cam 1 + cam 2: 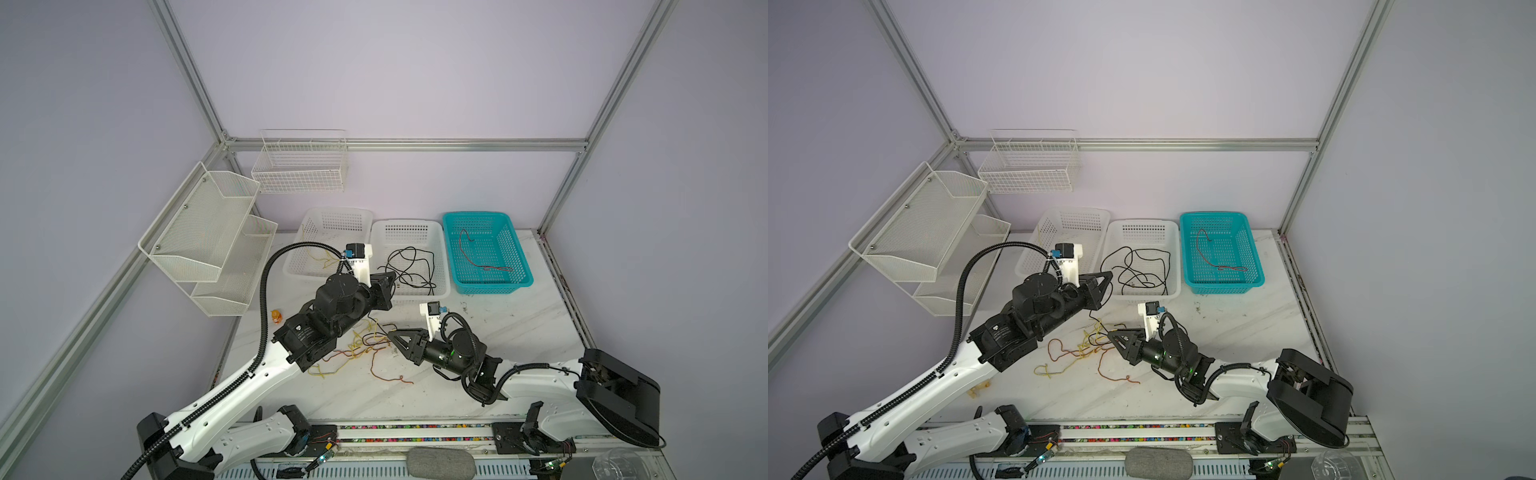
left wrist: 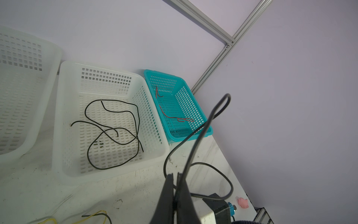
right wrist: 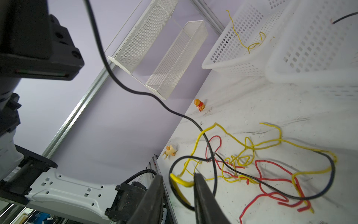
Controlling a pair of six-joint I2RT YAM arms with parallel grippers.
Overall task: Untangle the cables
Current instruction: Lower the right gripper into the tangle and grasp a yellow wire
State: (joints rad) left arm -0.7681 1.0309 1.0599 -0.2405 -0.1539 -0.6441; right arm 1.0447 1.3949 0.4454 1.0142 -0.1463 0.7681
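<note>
The left end effector [image 2: 175,175] is closed on a black cable [image 2: 210,119], which is pinched between its fingers. It hangs above the desk [image 1: 498,332], by the near left corner of the middle white basket [image 1: 409,230]. From the grip the black cable arcs up past the fingers and also drops into the tangle of cables [image 1: 357,349]. The tangle lies around the middle of the desk, apart from the baskets, with yellow, red and black strands crossing over one another.

The right end effector [image 3: 178,176] sits low at the tangle's right side. Its jaws stand apart with a bend of yellow cable [image 3: 182,181] between them; the bend touches one finger and is not clamped. A black loop curls close around that same finger.

Three baskets stand in a row along the desk's far edge. The left white basket [image 1: 340,220] holds a yellow strand [image 3: 233,27], and the middle one holds loose black cables [image 1: 411,270]. The teal basket [image 1: 478,224], nearest the far right corner, holds one red cable [image 1: 469,262]. A small orange toy [image 1: 276,316] stands by the desk's left edge.
</note>
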